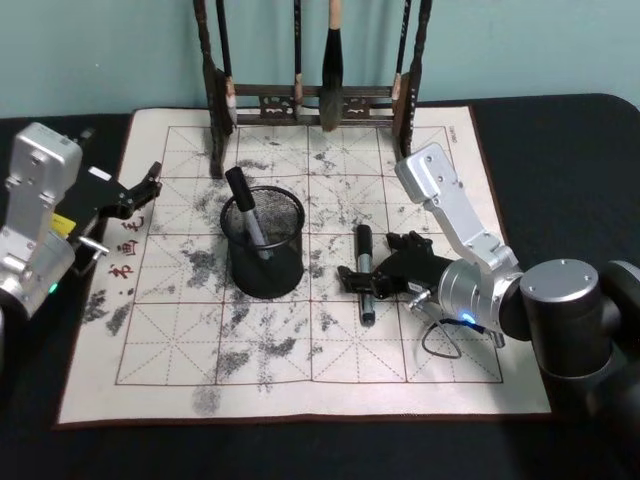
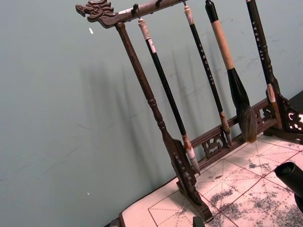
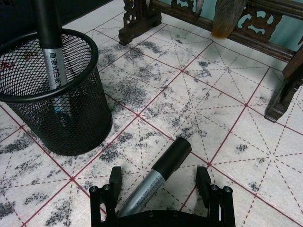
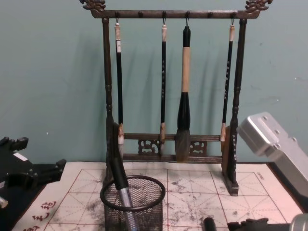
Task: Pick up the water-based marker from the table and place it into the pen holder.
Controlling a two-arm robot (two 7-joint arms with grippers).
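Beside the pen holder (image 1: 262, 272) — marker (image 1: 364, 250) lies flat, cap toward rack (image 1: 280, 100).

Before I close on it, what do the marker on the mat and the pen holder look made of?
Marker: smooth matte-black cap, silvery satin barrel, probably plastic; it lies between the right gripper's open fingers. Pen holder: black wire mesh you can see through, solid rim, likely coated metal. Left gripper sits parked left of the mat.

I count two markers: one marker (image 1: 246, 208) standing in pen holder (image 1: 268, 278), left of centre, second marker (image 1: 364, 245) flat on mat (image 1: 300, 360), centre. One pen holder. One rack (image 1: 300, 98), top centre — four brushes (image 4: 184, 91) hanging. One mat.
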